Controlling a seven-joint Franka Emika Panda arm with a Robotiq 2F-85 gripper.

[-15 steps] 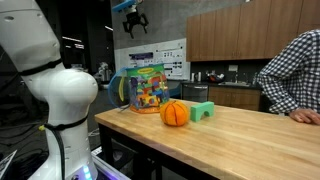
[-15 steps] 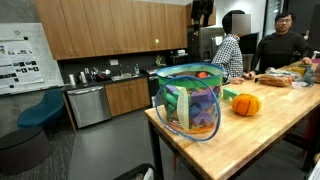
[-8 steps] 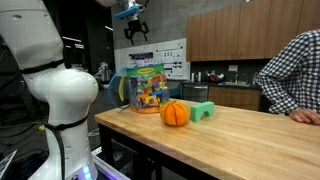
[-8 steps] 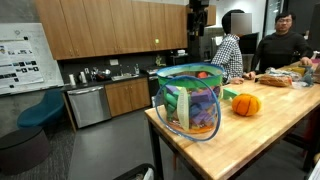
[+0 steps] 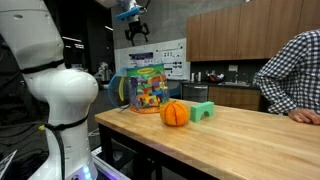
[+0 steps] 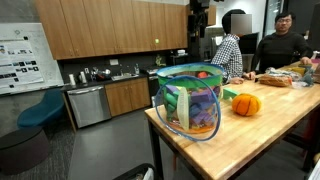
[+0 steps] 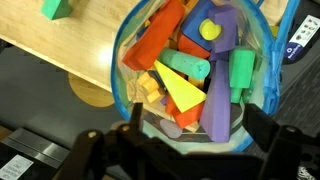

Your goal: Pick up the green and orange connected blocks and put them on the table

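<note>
In the wrist view I look down into a clear blue-rimmed bag full of toy blocks. A long orange block lies against a pale green cylinder. I cannot tell whether they are joined. A yellow wedge and a purple block lie beside them. My gripper is open and empty, well above the bag. It hangs high over the bag in both exterior views. The bag stands at the end of the wooden table.
An orange ball and a green arch block sit on the table beside the bag. A person in a plaid shirt leans on the far end. Two people stand at the table.
My gripper has come down a little over the bag since a second ago, then slowed. Nothing on the table has moved.
</note>
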